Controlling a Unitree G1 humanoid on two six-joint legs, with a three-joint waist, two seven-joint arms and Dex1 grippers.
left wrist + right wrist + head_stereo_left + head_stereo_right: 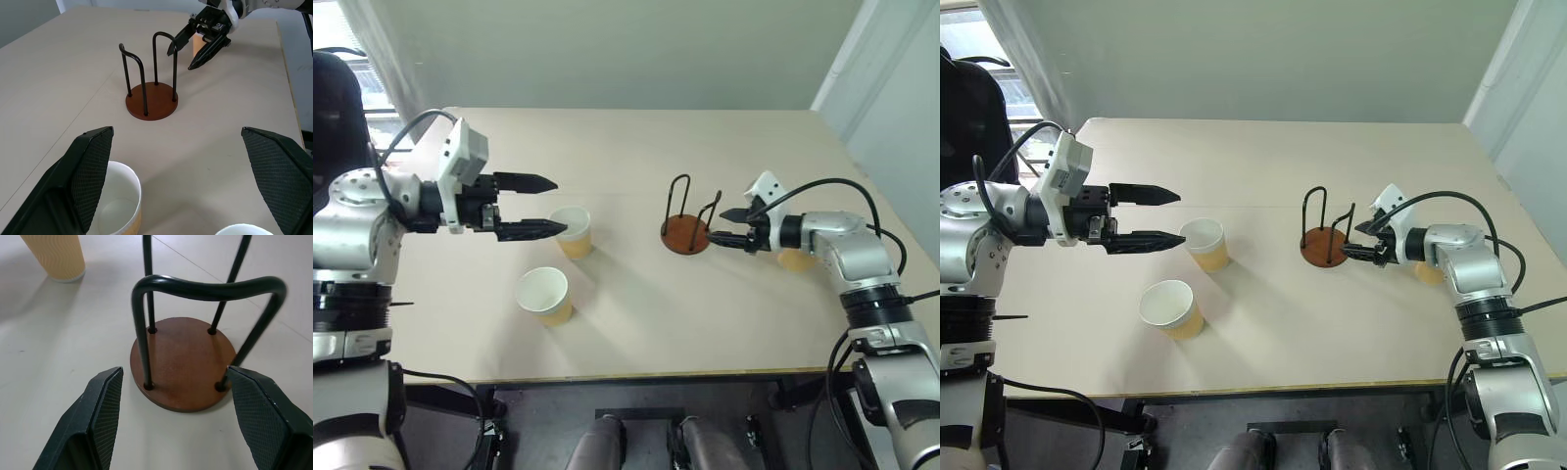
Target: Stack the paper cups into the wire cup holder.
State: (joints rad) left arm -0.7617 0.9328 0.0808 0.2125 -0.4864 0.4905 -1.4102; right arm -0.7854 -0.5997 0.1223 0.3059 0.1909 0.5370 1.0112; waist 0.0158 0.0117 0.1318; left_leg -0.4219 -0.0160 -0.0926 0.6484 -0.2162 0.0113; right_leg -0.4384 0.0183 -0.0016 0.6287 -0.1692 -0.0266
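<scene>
Head view: left gripper (pixel 551 205) wide open, empty, beside two upright paper cups (pixel 572 231); third cup (pixel 795 259) behind the right arm. Right wrist view: right gripper (pixel 173 421) open, empty, at the empty wire cup holder (pixel 182 363). Cups appear light and crushable; grip mid-wall gently.

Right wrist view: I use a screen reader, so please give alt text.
An empty wire cup holder, black loops on a round reddish-brown base, stands on a pale table, close before the open right end effector. One tan paper cup stands farther off.
</scene>
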